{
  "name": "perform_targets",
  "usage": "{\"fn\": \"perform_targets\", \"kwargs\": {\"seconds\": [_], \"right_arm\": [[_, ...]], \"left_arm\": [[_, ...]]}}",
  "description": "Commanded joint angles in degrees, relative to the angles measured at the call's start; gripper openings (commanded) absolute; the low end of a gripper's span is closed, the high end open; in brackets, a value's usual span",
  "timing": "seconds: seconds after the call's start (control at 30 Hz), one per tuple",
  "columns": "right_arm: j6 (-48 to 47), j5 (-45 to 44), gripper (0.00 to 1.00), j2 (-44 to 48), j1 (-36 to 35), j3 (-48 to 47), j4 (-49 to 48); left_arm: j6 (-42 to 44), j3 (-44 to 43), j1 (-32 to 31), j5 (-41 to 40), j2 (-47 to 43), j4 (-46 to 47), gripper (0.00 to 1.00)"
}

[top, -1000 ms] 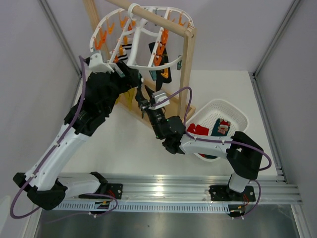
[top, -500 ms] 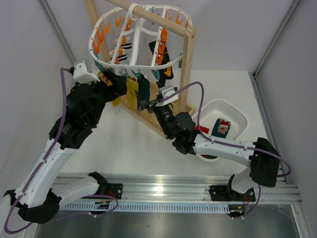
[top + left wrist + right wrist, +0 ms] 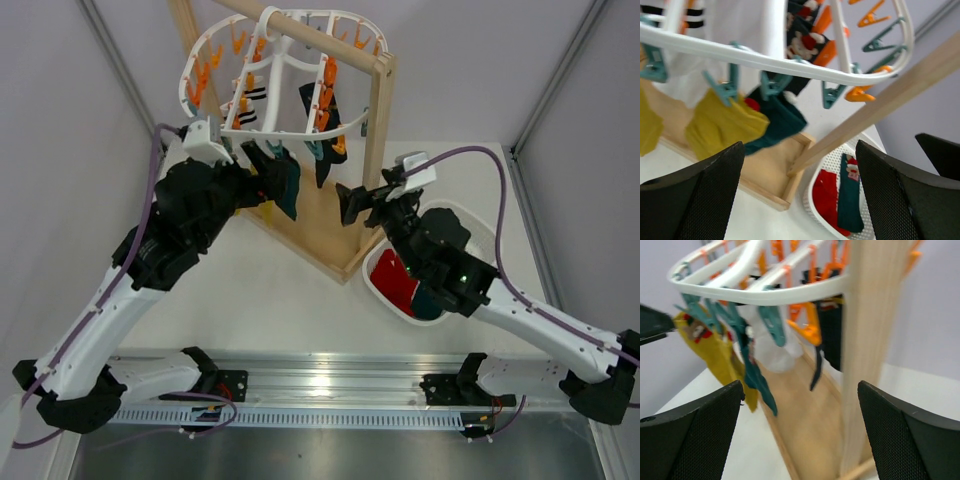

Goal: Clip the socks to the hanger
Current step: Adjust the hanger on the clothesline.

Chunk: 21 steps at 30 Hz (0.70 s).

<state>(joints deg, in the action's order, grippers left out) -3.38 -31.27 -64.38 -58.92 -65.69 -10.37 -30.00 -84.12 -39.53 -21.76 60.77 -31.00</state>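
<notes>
Both the left tool (image 3: pixel 800 150) and the right tool (image 3: pixel 800 390) are spread wide, with nothing between their fingers. From the pale wooden rack frame (image 3: pixel 373 150) standing on the white desk (image 3: pixel 270 300) hangs the white plastic oval-ring hanger (image 3: pixel 805 291), its rim lined with orange and teal pegs (image 3: pixel 772 85). The left tool sits just below the hanger's near rim, facing a yellow sock (image 3: pixel 720 125) and a dark teal sock (image 3: pixel 782 120). Each of these is pinched by a teal peg, and the two hang side by side, touching. Farther in, a navy patterned sock (image 3: pixel 800 42) and a white sock with black stripes (image 3: pixel 254 100) dangle under the ring. The right tool hovers near the frame's upright post, on the side toward the white perforated plastic basket (image 3: pixel 810 187), which stands on the desk just beside the frame's base. Lying in that basket are a red sock (image 3: pixel 827 202) and a second teal sock (image 3: pixel 850 195) with a small figure on it, neither one clipped.
</notes>
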Motion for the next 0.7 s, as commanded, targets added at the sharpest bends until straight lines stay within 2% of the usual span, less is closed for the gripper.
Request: {"fn": "perform_targets", "kwargs": {"seconds": [0.0,0.23,0.43,0.57,0.67], "right_arm": [[6.97,-0.73,0.99,4.43,3.80,0.73,10.54],[12.95,0.50,0.99,12.68,11.10,6.09,16.52],[15.15,4.10,0.99,18.05,15.05,10.14,17.31],[14.89,5.69,0.99,20.69,16.37,11.37,17.67],[13.84,6.57,0.99,21.84,16.64,12.34,16.88]], "left_arm": [[-0.24,-4.64,-3.62,-1.69,1.89,2.00,0.93],[2.40,-8.25,-8.81,-7.85,8.90,7.27,0.85],[5.56,-10.81,-8.90,-8.12,13.67,8.41,0.83],[10.65,-9.58,-8.55,-5.59,14.90,11.66,0.82],[11.10,-6.43,-6.88,-1.56,14.38,14.99,0.81]]}}
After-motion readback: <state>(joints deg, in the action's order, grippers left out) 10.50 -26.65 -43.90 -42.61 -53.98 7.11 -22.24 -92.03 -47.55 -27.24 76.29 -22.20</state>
